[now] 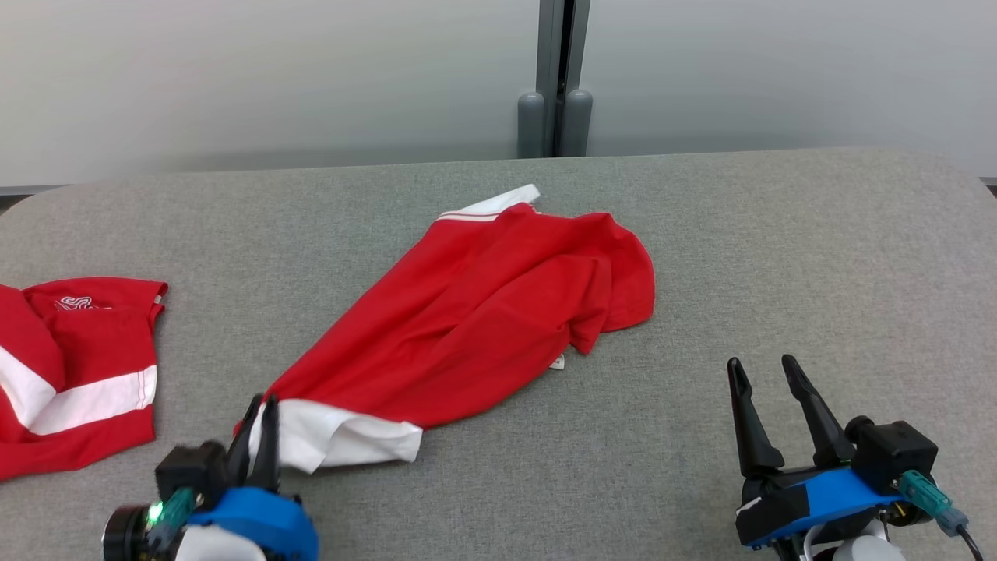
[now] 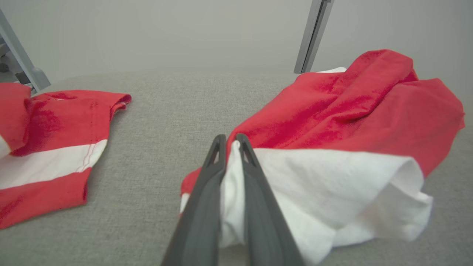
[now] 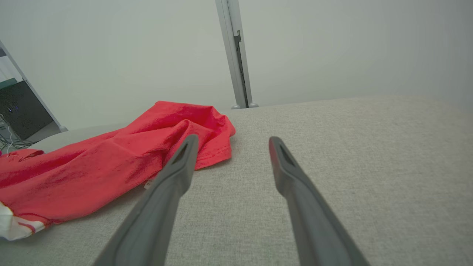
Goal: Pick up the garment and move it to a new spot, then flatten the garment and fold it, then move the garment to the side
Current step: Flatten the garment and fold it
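A red garment (image 1: 483,312) with white trim lies crumpled across the middle of the grey table, stretched from its far white edge down to a white corner near the front left. My left gripper (image 1: 263,403) is shut on that white corner; in the left wrist view the white cloth (image 2: 231,192) is pinched between its fingers (image 2: 207,192), with the gripper (image 2: 231,138) a little above the table. My right gripper (image 1: 763,368) stands open at the front right, well clear of the garment (image 3: 111,162), with nothing between its fingers (image 3: 173,173).
A second red and white garment (image 1: 70,366) lies at the table's left edge, and the left wrist view has it (image 2: 55,147) to the left. A grey post (image 1: 554,78) stands behind the table's far edge. Bare grey table (image 1: 779,257) stretches to the right.
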You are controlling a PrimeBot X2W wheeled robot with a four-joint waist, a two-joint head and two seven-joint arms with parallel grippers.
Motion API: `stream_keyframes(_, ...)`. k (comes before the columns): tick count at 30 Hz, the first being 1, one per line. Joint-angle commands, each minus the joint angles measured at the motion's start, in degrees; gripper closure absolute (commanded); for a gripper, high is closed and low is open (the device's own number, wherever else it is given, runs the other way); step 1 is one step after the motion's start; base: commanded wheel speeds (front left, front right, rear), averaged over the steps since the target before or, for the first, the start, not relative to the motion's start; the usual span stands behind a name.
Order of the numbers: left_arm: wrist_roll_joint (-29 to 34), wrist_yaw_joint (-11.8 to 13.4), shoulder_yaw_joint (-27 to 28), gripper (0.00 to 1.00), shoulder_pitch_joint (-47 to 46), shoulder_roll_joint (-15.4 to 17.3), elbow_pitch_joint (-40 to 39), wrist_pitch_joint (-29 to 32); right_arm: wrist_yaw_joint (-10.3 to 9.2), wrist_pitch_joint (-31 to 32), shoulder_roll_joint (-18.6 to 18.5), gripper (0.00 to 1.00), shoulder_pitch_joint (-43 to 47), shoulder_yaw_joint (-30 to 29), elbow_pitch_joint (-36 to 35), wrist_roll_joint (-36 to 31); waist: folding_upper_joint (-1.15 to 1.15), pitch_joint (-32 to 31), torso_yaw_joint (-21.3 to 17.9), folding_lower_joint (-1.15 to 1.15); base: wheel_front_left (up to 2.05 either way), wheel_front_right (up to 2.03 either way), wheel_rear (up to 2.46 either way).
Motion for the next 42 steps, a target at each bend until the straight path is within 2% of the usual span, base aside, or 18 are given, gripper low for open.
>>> stream_keyframes(1, 0.43, 0.87, 1.76, 1.00, 2.69, 0.30, -1.78, -0.26, 0.03, -0.21, -0.14, 0.00, 0.78, -0.06, -0.05, -0.21, 0.01, -0.07, 0.12, 0.00, 0.00, 0.00, 0.00)
stream_keyframes(6, 1.68, 2.07, 6.07, 1.00, 8.61, -0.60, -5.46, -0.26, 0.03, -0.21, -0.13, 0.00, 0.94, 0.03, 0.10, -0.18, 0.01, -0.27, 0.35, 0.00, 0.00, 0.00, 0.00)
stream_keyframes(9, 2.83, 1.94, 7.66, 1.00, 10.55, -1.44, -6.63, -0.26, 0.03, -0.21, -0.13, 0.00, 1.10, 0.09, 0.19, -0.17, 0.01, -0.52, 0.45, 0.00, 0.00, 0.00, 0.00)
stream_keyframes(10, 3.28, 1.68, 8.16, 0.92, 10.88, -1.83, -7.06, -0.26, 0.03, -0.21, -0.13, 0.00, 1.17, 0.09, 0.27, -0.17, 0.01, -0.62, 0.46, 0.00, 0.00, 0.00, 0.00)
stream_keyframes(11, 3.74, 1.44, 8.56, 0.51, 10.99, -2.25, -7.64, -0.26, 0.03, -0.21, -0.13, 0.00, 1.22, 0.15, 0.36, -0.19, 0.01, -0.78, 0.48, 0.00, 0.00, 0.00, 0.00)
stream_keyframes(12, 4.09, 1.16, 9.02, 0.00, 11.14, -2.82, -8.36, -0.26, 0.03, -0.21, -0.13, 0.00, 1.29, 0.24, 0.43, -0.21, 0.01, -0.94, 0.47, 0.00, 0.00, 0.00, 0.00)
stream_keyframes(24, 11.78, -4.41, 15.49, 0.00, 9.82, -8.69, -18.12, -0.27, 0.03, -0.20, -0.13, 0.00, 1.63, 0.41, 1.17, -0.41, 0.01, -3.27, -0.15, 0.00, 0.00, 0.00, 0.00)
stream_keyframes(31, 14.80, -5.18, 17.06, 0.00, 10.35, -10.06, -17.47, -0.26, 0.03, -0.21, -0.13, 0.00, 2.19, 0.64, 1.42, -0.20, 0.01, -4.45, -0.88, 0.00, 0.00, 0.00, 0.00)
stream_keyframes(42, 18.86, -4.89, 19.77, 0.00, 11.65, -10.76, -17.60, -0.26, 0.03, -0.21, -0.13, 0.00, 3.26, -0.02, 1.31, -0.43, 0.01, -5.05, -1.03, 0.00, 0.00, 0.00, 0.00)
